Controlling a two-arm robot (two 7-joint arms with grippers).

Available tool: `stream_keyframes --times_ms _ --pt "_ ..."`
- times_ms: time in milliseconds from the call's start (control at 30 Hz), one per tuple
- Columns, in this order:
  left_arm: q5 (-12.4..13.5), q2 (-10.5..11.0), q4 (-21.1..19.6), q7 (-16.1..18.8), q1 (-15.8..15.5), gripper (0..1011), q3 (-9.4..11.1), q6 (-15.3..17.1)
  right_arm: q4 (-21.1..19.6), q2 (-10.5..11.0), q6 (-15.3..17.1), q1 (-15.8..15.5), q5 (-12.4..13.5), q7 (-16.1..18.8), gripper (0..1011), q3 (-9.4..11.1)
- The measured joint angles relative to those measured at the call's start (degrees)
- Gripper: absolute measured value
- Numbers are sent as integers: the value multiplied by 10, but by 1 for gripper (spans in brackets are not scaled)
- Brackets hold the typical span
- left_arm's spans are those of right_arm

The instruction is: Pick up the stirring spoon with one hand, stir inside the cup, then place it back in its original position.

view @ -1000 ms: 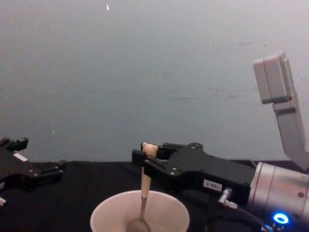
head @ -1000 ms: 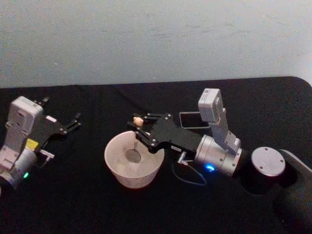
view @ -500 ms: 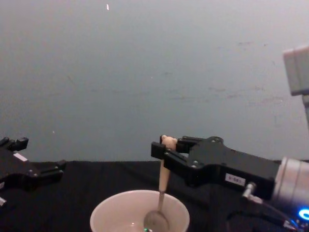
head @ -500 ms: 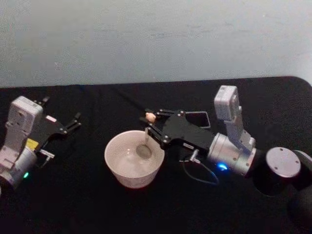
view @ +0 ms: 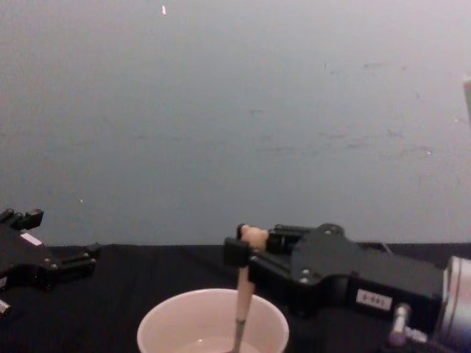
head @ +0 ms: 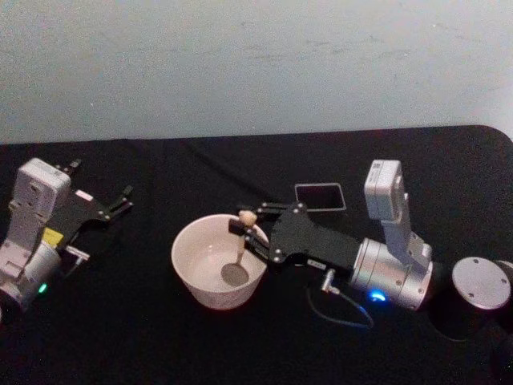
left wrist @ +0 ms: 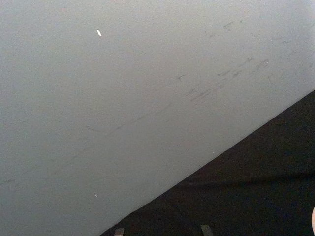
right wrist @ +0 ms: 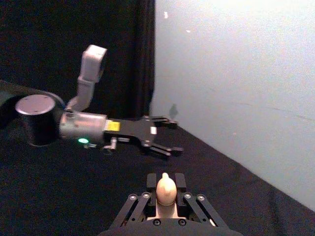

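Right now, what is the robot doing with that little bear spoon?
The robot's right gripper is pinching the stirring spoon near its bear-head top. The spoon hangs almost straight down, with its shiny bowl inside the cream-white cup, so this is the stirring part. The dark grey square holder, where the spoon goes afterwards, stands just behind the right gripper. The left gripper is open and idle over the table's left side, away from the cup.

the head camera looked steeply down over the whole table [head: 144, 337]; the chest camera sat low and close, facing the wall [view: 221, 110]; both shared the cup [head: 210, 297].
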Motion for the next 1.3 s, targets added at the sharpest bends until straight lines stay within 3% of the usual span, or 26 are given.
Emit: stream_keyframes --times_ms 233,500,800,1300 --pt "0 0 0 0 0 1002 0 0 4 -6 -2 7 -4 13 207 -21" --pt "0 0 0 0 0 1001 0 0 35 -33 -13 33 -12 5 207 -32" --pt "0 0 0 0 0 1001 0 0 67 -52 -20 52 -23 -17 207 -27" --pt "0 0 0 0 0 1001 0 0 74 -53 -16 52 -24 -33 207 -5"
